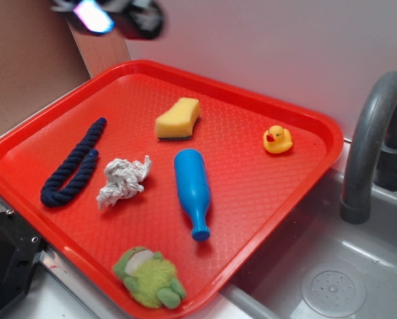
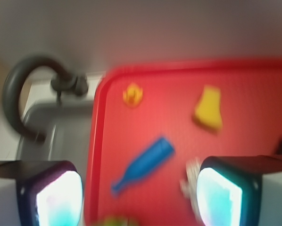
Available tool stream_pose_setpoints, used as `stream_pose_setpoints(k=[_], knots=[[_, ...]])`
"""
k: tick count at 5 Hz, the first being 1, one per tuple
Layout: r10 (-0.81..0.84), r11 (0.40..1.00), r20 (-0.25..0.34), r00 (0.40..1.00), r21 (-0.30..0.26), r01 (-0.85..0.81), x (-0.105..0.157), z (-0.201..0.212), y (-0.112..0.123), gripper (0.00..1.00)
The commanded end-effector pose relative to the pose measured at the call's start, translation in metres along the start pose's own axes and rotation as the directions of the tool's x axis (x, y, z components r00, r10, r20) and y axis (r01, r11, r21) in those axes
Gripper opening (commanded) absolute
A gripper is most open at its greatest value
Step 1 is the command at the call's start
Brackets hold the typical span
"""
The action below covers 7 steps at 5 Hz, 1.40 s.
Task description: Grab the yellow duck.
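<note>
The yellow duck [image 1: 277, 139] is a tiny glossy toy with a red beak, sitting near the far right corner of the red tray [image 1: 265, 199]. In the blurred wrist view the duck [image 2: 132, 94] lies close to the tray's left rim [image 2: 97, 141]. My gripper [image 1: 112, 14] hovers high at the top left of the exterior view, far from the duck and blurred. In the wrist view the gripper [image 2: 138, 197] is open, its two pads wide apart with nothing between them.
On the tray lie a yellow sponge [image 1: 178, 119], a blue bottle [image 1: 192, 191], a white crumpled cloth [image 1: 122, 180], a dark blue rope [image 1: 74, 163] and a green plush frog [image 1: 150, 277]. A grey faucet [image 1: 374, 146] and sink [image 1: 331, 279] stand to the right.
</note>
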<state>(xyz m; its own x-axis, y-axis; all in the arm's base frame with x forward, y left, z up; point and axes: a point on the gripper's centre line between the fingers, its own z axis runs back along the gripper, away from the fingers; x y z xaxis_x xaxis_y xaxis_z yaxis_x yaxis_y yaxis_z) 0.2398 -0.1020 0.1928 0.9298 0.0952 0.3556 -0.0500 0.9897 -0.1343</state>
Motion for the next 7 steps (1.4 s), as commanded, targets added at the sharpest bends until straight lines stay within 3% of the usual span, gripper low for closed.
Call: stream_pose_setpoints(k=[1, 2, 4, 6, 7], knots=[[-0.037, 0.999, 0.064, 0.997, 0.02, 0.036, 0.03, -0.053, -0.013, 1.0], [-0.026, 0.999, 0.047, 0.999, 0.043, 0.024, 0.03, -0.081, -0.006, 1.0], [0.0, 0.995, 0.102, 0.995, 0.097, -0.01, 0.042, -0.121, 0.002, 1.0], [0.033, 0.997, 0.108, 0.994, 0.066, -0.041, 0.056, -0.148, -0.001, 1.0], [0.063, 0.998, 0.088, 0.994, 0.019, -0.065, 0.056, -0.16, -0.004, 1.0]])
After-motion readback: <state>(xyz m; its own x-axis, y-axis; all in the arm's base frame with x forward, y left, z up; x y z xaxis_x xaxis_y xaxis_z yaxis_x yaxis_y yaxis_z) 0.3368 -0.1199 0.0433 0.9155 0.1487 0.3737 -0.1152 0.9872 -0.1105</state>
